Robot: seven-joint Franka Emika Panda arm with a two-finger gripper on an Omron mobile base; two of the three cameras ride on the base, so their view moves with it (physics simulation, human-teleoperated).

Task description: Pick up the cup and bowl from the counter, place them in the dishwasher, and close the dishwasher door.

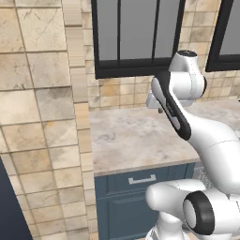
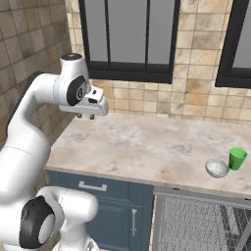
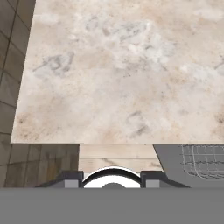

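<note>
The arm rises from the base, bends forward at the elbow, and holds its wrist high with the gripper (image 2: pixel 85 116) pointing straight down over the left part of the surface (image 2: pixel 147 147), well clear of it. Its two short fingers (image 2: pixel 91 116) hang a little apart with nothing between them. Far to the gripper's right, near the front edge, the green cup (image 2: pixel 238 158) stands just beside the pale bowl (image 2: pixel 216 168). Below those, the dishwasher (image 2: pixel 196 220) shows its wire rack (image 2: pixel 206 225).
</note>
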